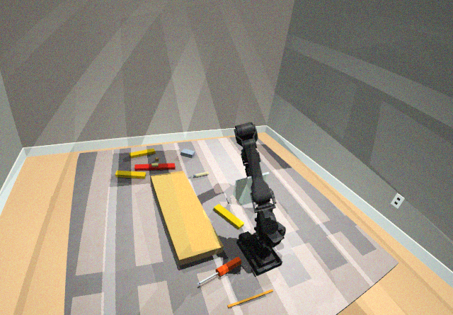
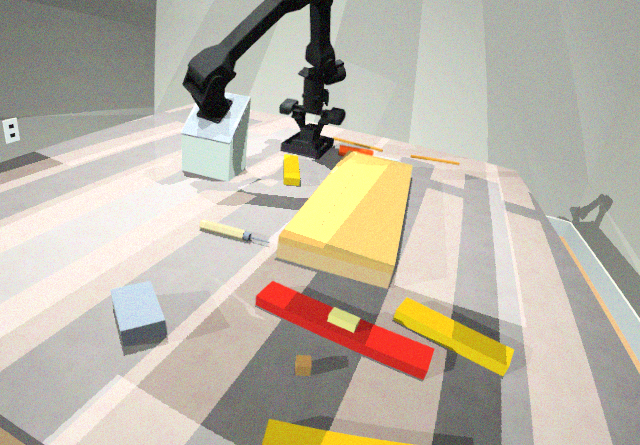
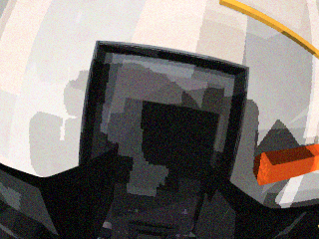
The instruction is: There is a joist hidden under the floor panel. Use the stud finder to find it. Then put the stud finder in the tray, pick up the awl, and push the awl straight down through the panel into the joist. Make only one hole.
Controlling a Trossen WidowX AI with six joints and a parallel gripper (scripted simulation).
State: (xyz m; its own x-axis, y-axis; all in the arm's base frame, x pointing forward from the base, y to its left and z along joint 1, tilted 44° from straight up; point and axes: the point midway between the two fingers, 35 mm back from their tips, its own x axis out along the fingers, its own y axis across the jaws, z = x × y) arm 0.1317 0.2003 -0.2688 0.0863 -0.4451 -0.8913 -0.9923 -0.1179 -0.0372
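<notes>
Grey walls [image 1: 146, 48] fill the upper half of the top view and meet in a corner right of centre, crossed by pale slanting bands of light. A pale baseboard [image 1: 110, 143] runs along their foot. The floor [image 1: 32, 209] is tan wood at the left and right edges. Over it lies a mat [image 1: 321, 238] with grey and off-white stripes. A white outlet [image 1: 396, 200] sits low on the right wall; in the exterior view it shows at the left edge.
</notes>
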